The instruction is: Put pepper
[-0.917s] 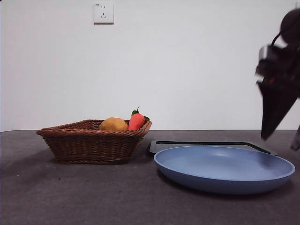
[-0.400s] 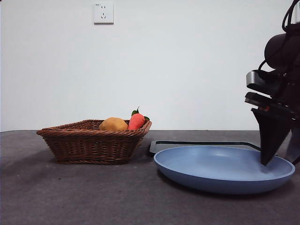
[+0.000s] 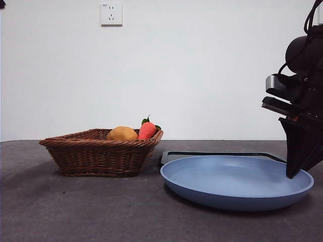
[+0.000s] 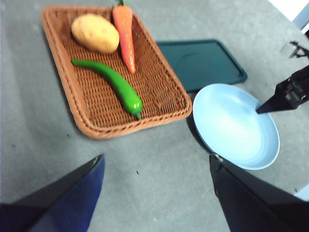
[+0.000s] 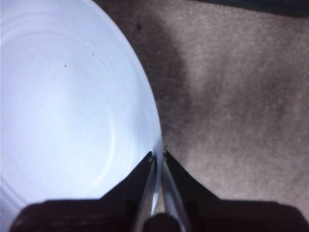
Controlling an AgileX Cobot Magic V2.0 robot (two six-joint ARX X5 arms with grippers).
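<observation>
Green and glossy, the pepper [image 4: 110, 83] lies inside the wicker basket [image 4: 159, 99], beside the carrot [image 4: 125, 36] and near the potato [image 4: 95, 33] — untouched by either arm. The right gripper [image 5: 158, 155] is pinched on the rim of the blue plate [image 3: 202, 194], one jaw inside the edge, the other outside. The left gripper [image 4: 157, 162] hangs high above the table, jaws spread wide and holding nothing. A dark tray [image 4: 203, 63] lies just behind the plate.

Pepper [image 4: 111, 84] (front view) behind basket [image 3: 96, 156] wall
</observation>
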